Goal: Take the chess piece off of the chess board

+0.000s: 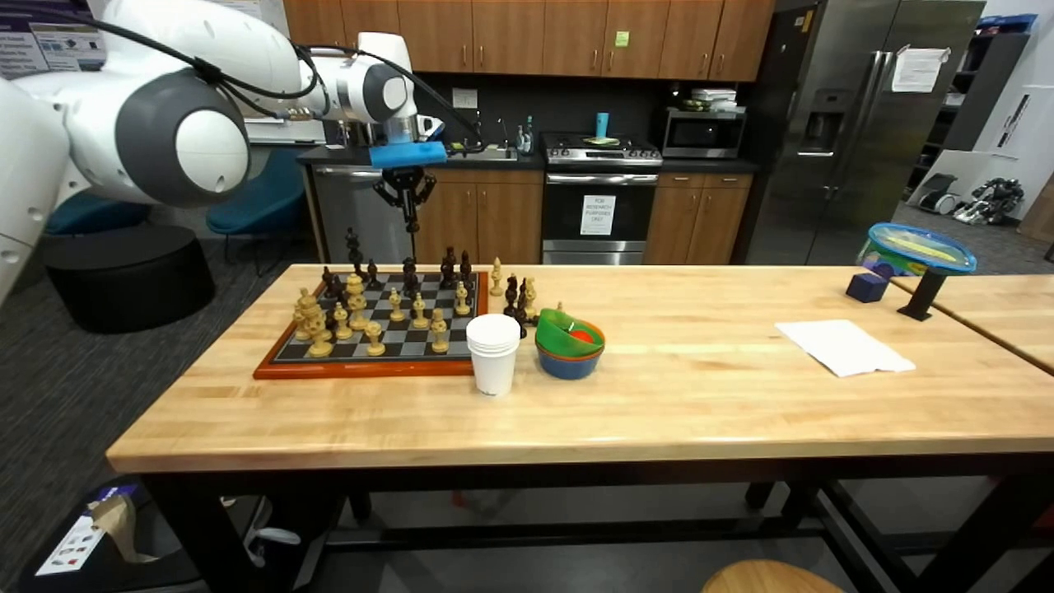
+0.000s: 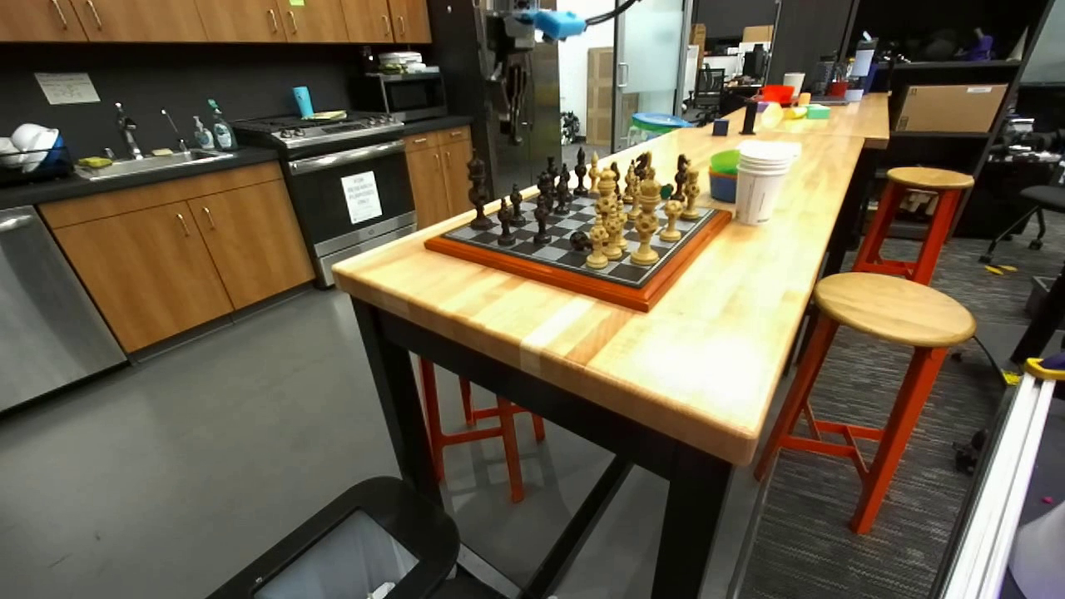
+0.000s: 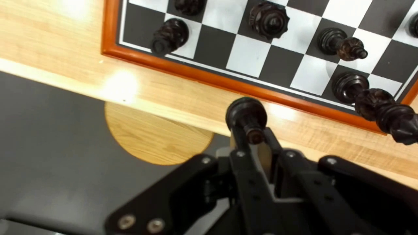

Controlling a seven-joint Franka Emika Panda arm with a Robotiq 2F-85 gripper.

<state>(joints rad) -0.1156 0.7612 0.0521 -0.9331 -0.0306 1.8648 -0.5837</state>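
Jaws of the black gripper (image 3: pixel 255 134) pinch a dark-brown, round-based chess piece (image 3: pixel 245 112), held clear of the checkered wooden chess board (image 1: pixel 370 371) and seemingly just past its reddish-brown rim (image 3: pixel 196 75): lifting looks done, setting down remains. Left to right in an exterior view, tan and dark-brown chessmen (image 1: pixel 319 344) crowd the board, and on the pale wooden table (image 1: pixel 683 412) stray pieces (image 1: pixel 531 296), stacked white cups (image 1: pixel 494 358), a green bowl (image 1: pixel 564 336) and a blue bowl (image 1: pixel 568 366) probably block nearby set-down, with white paper (image 1: pixel 846 347) beyond.

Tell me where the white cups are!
In an exterior view, the white cups stand stacked beside the near right corner of the chess board, just left of the blue bowl.
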